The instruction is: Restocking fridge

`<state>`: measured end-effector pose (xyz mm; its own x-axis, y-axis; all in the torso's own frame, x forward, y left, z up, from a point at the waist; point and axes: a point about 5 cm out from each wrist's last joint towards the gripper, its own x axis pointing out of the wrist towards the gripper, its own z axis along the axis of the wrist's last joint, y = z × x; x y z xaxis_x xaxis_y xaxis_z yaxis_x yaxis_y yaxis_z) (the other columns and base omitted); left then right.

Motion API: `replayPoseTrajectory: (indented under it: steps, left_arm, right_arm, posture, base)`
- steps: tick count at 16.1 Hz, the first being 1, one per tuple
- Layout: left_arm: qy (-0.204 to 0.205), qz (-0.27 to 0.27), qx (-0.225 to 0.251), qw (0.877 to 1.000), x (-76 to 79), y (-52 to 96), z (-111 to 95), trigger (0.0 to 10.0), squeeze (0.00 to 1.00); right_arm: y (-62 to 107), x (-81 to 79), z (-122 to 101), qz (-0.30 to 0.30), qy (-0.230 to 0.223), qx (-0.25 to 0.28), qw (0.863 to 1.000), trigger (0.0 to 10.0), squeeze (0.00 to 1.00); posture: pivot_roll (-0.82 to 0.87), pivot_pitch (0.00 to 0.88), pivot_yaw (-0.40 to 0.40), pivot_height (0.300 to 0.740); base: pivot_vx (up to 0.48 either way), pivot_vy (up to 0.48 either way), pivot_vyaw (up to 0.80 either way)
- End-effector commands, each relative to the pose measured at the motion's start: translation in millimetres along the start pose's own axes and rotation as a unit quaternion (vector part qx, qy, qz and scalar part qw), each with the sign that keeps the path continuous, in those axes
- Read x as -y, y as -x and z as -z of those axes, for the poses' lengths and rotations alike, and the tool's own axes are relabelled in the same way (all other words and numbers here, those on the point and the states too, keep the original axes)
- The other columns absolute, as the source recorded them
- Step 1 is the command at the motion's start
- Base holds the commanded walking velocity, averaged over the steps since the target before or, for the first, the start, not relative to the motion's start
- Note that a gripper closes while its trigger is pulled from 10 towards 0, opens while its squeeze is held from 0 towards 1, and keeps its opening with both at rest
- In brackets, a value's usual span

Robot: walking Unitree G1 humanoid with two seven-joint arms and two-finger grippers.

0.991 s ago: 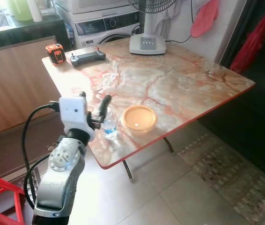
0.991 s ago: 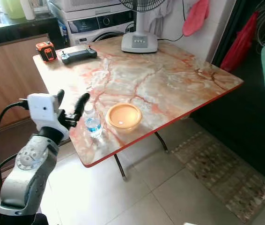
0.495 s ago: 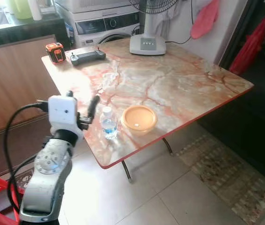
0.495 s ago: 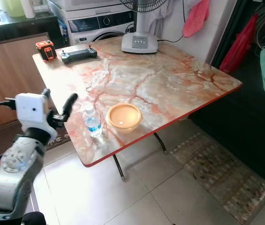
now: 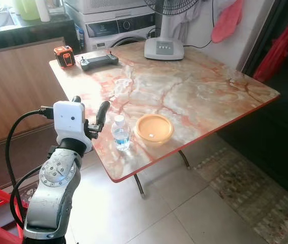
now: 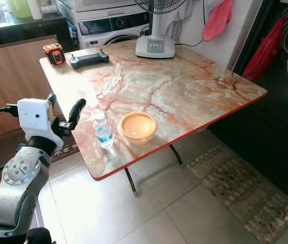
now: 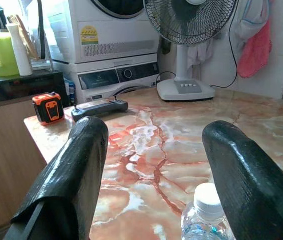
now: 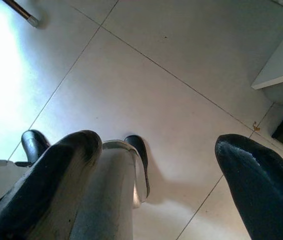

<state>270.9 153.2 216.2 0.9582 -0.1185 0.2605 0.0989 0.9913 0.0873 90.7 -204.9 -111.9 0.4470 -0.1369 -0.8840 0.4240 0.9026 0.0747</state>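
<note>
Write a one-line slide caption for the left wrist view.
Open left pincer near a small water bottle standing on the marble table, fan behind.

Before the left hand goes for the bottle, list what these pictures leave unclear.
- Water bottle: its label print is too small to read in the eye views; the left wrist view's bottom edge cuts it off below the cap.
- Orange bowl: a pale spot inside, too small to identify.
- Fan: its head is cut by the top edge in the eye views.
- Left hand: open beside the bottle; its far finger is partly behind the wrist housing.
</note>
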Motion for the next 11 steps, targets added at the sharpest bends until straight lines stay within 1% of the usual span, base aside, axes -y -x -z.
replayPoseTrajectory:
  steps: [1,2,6,9,10,11]
  left_arm:
    - [-0.009,0.003,0.013,1.000,1.2,0.5,-8.5,10.0,0.00]
    - [-0.009,0.004,0.011,1.000,0.8,1.7,-8.3,10.0,0.00]
    - [-0.014,0.008,0.002,1.000,0.0,4.2,-6.4,10.0,0.00]
    - [-0.010,0.015,-0.003,1.000,4.9,6.0,-5.3,10.0,0.00]
    - [-0.016,0.025,-0.006,1.000,7.7,6.4,-4.6,10.0,0.00]
    - [-0.016,0.029,-0.007,0.999,9.4,7.0,-4.2,10.0,0.00]
  right_arm:
    - [0.4,1.4,1.3,0.001,0.004,-0.003,1.000,10.0,0.00]
    - [0.5,1.5,2.0,-0.001,0.017,-0.007,1.000,10.0,0.00]
    - [0.9,2.7,3.0,0.002,0.023,-0.009,1.000,10.0,0.00]
    - [1.1,4.1,3.0,0.001,0.032,-0.010,0.999,10.0,0.00]
    - [0.9,4.3,2.4,-0.003,0.054,-0.013,0.998,10.0,0.00]
    - [0.9,4.4,2.3,-0.005,0.063,-0.014,0.998,10.0,0.00]
  posture:
    - [0.16,0.000,-0.022,0.740]
    - [0.16,0.000,-0.016,0.740]
    - [0.16,0.000,-0.016,0.740]
    - [0.16,0.000,-0.019,0.740]
    - [0.16,0.000,-0.021,0.740]
    - [0.16,0.000,-0.023,0.740]
  base:
    - [0.000,0.000,0.00]
    - [0.000,0.000,0.00]
    - [0.000,0.000,0.00]
    - [0.242,0.000,0.00]
    - [0.259,0.000,0.00]
    - [0.262,0.000,0.00]
